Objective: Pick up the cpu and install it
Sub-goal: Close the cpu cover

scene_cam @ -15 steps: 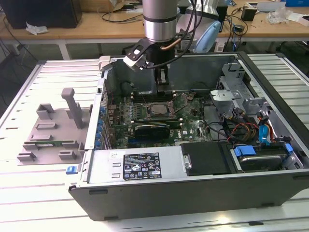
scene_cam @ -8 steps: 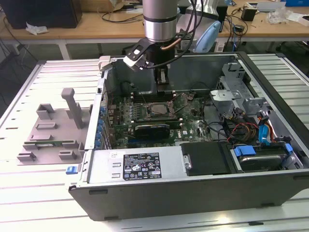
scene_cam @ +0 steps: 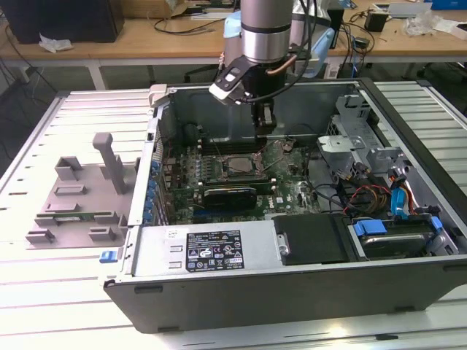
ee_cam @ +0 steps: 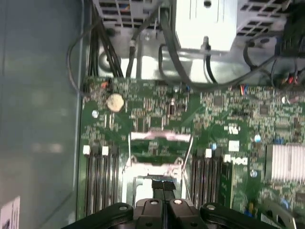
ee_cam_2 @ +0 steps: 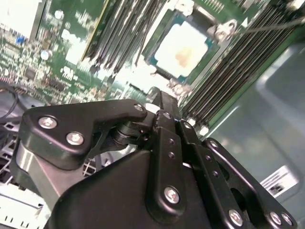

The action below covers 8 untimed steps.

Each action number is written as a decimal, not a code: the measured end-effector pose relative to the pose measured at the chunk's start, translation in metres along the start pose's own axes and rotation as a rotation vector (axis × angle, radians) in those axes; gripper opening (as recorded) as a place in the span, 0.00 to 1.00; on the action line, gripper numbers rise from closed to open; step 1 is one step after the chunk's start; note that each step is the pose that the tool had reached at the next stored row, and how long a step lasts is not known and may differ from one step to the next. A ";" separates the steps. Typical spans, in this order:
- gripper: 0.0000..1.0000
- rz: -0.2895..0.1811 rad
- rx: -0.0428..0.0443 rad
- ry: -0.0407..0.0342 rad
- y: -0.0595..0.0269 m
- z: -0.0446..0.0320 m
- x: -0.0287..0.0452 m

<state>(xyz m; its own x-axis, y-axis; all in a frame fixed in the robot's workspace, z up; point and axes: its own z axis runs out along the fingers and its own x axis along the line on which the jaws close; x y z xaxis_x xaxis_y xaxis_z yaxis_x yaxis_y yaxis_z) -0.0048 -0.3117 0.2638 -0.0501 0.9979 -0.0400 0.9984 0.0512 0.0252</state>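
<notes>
The cpu point(ee_cam_2: 183, 47) is a small square chip with a shiny silver top and a tan smear, lying flat in the motherboard socket point(scene_cam: 235, 164) between rows of black memory slots. My gripper point(scene_cam: 264, 127) hangs inside the open computer case point(scene_cam: 292, 295), just above and behind the socket. In both wrist views its black fingers point(ee_cam: 164, 188) are pressed together with nothing between them, and the fingertips point(ee_cam_2: 157, 98) stand a short way from the chip, not touching it. The socket's wire lever point(ee_cam: 159, 137) stands raised.
A long black card point(scene_cam: 230, 195) lies across the board in front of the socket. The power supply point(scene_cam: 211, 249) and drive bays point(scene_cam: 394, 237) line the case's front. Cables crowd the exterior view's right. A grey tray with posts point(scene_cam: 80, 197) sits outside on the slatted table.
</notes>
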 end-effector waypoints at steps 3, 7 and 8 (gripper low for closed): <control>0.11 0.000 0.0001 -0.0001 0.0159 0.0004 -0.0008; 0.11 0.000 0.0000 0.0000 0.0382 0.0010 -0.0019; 0.11 0.000 0.0000 -0.0001 0.0447 0.0012 -0.0022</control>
<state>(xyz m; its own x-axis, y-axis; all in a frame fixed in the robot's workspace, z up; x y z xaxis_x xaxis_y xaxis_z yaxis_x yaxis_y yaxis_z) 0.0399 -0.3116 0.2639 -0.0502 0.9979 -0.0401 0.9984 0.0512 0.0252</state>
